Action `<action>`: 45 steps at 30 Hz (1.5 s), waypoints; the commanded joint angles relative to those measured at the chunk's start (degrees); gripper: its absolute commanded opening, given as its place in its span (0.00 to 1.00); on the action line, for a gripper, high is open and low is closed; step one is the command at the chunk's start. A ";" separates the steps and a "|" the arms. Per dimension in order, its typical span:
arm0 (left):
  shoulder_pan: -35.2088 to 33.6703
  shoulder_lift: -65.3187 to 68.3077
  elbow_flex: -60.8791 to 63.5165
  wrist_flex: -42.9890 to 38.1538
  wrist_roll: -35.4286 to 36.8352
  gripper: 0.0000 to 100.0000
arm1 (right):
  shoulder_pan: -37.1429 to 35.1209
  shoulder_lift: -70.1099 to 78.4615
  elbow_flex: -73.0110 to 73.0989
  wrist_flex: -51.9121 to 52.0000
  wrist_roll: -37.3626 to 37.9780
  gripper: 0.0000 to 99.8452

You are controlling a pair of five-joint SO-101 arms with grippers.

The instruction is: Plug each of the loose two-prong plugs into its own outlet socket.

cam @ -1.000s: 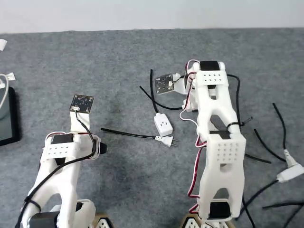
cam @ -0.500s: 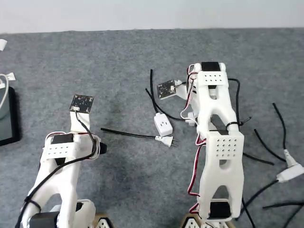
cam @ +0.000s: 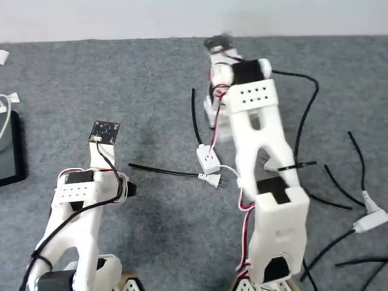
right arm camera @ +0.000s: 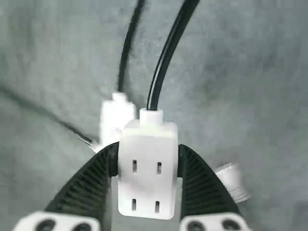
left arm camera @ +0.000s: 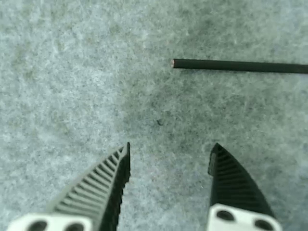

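Soft, even light falls from above on the grey counter (cam: 73,73); the left arm (cam: 76,224) throws only a faint, diffuse shadow beside it. A broad dim patch lies beyond the left end effector (left arm camera: 171,147). The right wrist view is darker, its white outlet socket (right arm camera: 148,166) the brightest spot

**Arms and tools: pose and state**

Left arm (cam: 79,206): folded back, elbow low, near its base. Left tool (left arm camera: 168,154): pointing downward, fingers spread apart.
Right arm (cam: 257,121): stretched far forward, wrist raised. Right tool (right arm camera: 148,149): both fingers clamped against the sides of a white outlet socket (right arm camera: 148,178).
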 commanded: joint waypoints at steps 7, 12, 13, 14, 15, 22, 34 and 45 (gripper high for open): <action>-0.70 -0.53 -2.86 -1.41 3.78 0.25 | -17.80 -3.65 18.64 -13.05 -27.60 0.01; -1.93 -0.53 -3.12 -1.41 3.78 0.25 | -18.86 -4.26 31.30 -22.90 -23.91 0.01; -1.93 -0.53 -3.12 -1.41 3.78 0.25 | -19.74 -4.18 32.70 -24.22 -21.45 0.01; -1.93 -0.53 -3.12 -1.41 3.78 0.25 | -20.79 -4.09 33.76 -24.92 -18.99 0.01; -1.93 -0.53 -3.12 -1.41 3.78 0.25 | -21.85 -4.18 34.20 -24.84 -17.41 0.02; -1.93 -0.62 -3.03 -1.14 3.96 0.30 | -25.71 -3.82 31.38 -23.25 -13.89 0.22; 11.52 -18.37 -1.63 11.16 28.40 0.35 | -17.27 -7.16 16.79 -4.09 -8.00 0.21; 23.12 -1.76 -1.54 -1.41 42.11 0.35 | -1.89 -20.18 28.92 -2.59 -1.58 0.21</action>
